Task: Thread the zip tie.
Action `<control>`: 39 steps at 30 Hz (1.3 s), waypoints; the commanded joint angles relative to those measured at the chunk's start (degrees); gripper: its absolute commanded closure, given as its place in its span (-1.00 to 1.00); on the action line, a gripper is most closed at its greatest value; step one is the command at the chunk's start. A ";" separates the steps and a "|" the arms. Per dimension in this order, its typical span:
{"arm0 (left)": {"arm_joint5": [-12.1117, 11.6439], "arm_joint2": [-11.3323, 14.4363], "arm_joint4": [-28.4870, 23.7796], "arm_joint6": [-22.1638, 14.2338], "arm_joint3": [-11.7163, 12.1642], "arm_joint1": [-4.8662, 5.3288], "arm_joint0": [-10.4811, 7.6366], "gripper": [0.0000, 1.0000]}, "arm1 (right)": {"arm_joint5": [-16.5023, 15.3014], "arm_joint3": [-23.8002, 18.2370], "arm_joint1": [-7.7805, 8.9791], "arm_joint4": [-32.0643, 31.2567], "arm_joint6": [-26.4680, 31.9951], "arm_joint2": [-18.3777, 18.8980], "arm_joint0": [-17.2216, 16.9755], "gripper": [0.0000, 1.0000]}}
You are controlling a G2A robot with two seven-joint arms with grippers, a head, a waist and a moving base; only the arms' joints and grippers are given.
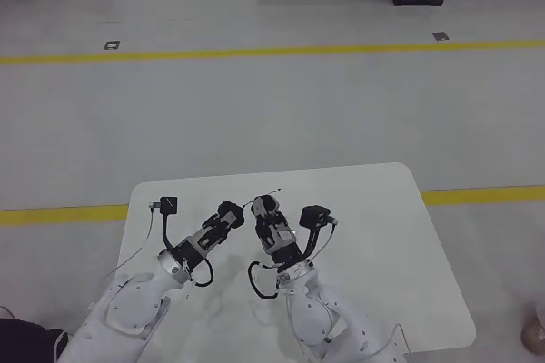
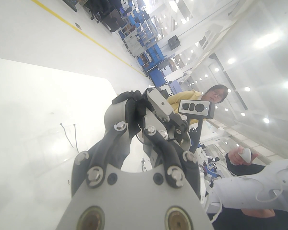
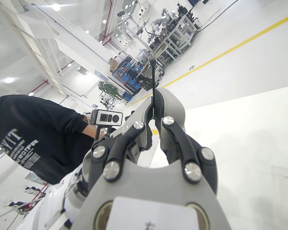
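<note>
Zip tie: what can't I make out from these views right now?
1. Right wrist view: the zip tie drops between the right gripper fingers, which hide its lower part.
2. Left wrist view: bunched black pads on the left gripper hide whatever sits between them.
3. Top view: the zip tie is too thin, and both grippers cover the meeting point, so threading cannot be judged.

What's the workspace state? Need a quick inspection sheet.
Surface: white rounded-corner table, both arms over it.
Job's things: thin black plastic zip tie, sticking out past the right gripper's tips.
Clutter: two thin dark strands on the table, kind unclear.
Grippers: right gripper shut on the zip tie; left gripper shut, close to the right one.
Cables: black cable loops at the wrists.
Surroundings: grey floor, yellow floor lines.
</note>
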 commanded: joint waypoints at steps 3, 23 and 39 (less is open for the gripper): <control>0.00 0.00 0.00 0.00 0.00 0.00 0.00 1.00 | -0.27 0.00 -0.18 -0.22 0.04 0.41 -0.55 1.00; 0.00 0.00 0.00 0.00 0.00 0.00 0.00 1.00 | -1.21 -0.12 -1.38 -1.25 1.53 1.00 -1.91 1.00; 0.00 0.00 0.00 0.00 0.00 0.00 0.00 1.00 | -2.74 0.94 -2.34 0.50 2.78 1.93 -2.14 1.00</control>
